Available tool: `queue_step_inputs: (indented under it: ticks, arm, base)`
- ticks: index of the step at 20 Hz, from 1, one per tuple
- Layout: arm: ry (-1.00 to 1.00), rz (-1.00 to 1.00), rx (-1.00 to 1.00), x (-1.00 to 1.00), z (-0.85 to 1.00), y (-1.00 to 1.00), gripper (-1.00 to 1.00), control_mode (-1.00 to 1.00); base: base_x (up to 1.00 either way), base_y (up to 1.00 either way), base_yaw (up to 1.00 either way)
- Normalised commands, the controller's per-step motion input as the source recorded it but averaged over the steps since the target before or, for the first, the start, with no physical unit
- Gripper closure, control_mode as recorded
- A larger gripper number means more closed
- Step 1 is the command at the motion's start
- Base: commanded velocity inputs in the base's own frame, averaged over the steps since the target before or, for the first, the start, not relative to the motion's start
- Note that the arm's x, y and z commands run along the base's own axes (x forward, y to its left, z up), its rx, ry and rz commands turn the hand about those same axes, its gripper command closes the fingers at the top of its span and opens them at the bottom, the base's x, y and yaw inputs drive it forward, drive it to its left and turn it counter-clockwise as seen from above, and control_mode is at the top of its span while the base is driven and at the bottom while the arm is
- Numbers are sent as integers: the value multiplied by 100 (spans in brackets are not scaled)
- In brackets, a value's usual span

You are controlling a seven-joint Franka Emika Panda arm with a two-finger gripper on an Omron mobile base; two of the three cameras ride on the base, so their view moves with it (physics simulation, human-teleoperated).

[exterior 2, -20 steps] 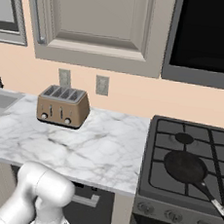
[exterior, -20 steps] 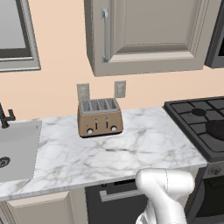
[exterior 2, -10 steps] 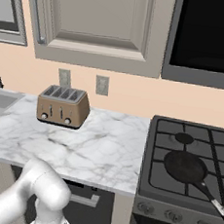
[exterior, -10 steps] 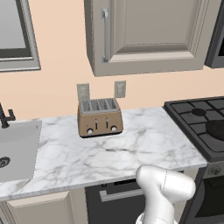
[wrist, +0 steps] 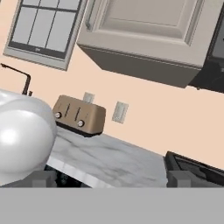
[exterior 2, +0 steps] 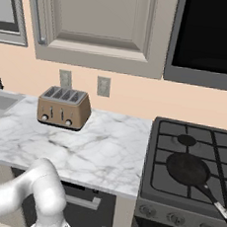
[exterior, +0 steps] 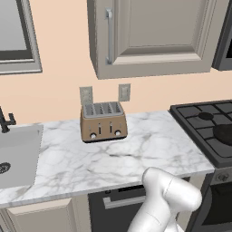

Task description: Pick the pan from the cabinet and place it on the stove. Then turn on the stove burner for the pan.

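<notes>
The black pan [exterior 2: 188, 169] lies on the stove [exterior 2: 182, 137], on a front left burner, its long handle pointing to the front right. In the left base view a dark edge of the pan [exterior: 225, 132] shows on the stove [exterior: 199, 124]. The cabinet [exterior 2: 100, 25] hangs above the counter with its door shut; its bar handle [exterior: 108, 36] is on the left. My gripper [wrist: 111, 181] is open with nothing between its tips, held low in front of the counter and looking up at the cabinet [wrist: 144, 26]. The stove's corner [wrist: 197, 168] shows at the right.
A bronze toaster [exterior: 103, 121] stands at the back of the marble counter [exterior: 136, 154], below two wall outlets. A sink [exterior: 18, 154] lies at the left. Stove knobs [exterior 2: 176, 220] line the front panel. A dark microwave [exterior 2: 213, 36] hangs over the stove.
The arm's elbow has shifted slightly in front of the counter. The pan, the toaster and the cabinet door have not moved.
</notes>
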Motion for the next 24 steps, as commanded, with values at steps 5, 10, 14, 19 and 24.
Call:
queue_step_inputs:
  ticks: [5, 10, 14, 19, 24]
  arm:
    - [0, 0, 8, 10, 4, 0, -100, -100]
    - [2, -3, 5, 28, 11, 5, -100, -100]
    - [1, -4, 0, 30, 4, 15, -100, -100]
    - [0, -5, 0, 18, 0, 1, -100, -100]
    - [2, -10, 0, 23, 0, 0, -100, -100]
  base:
    - [0, 0, 0]
    - [0, 0, 0]
    - [0, 0, 0]
    - [0, 0, 0]
    - [0, 0, 0]
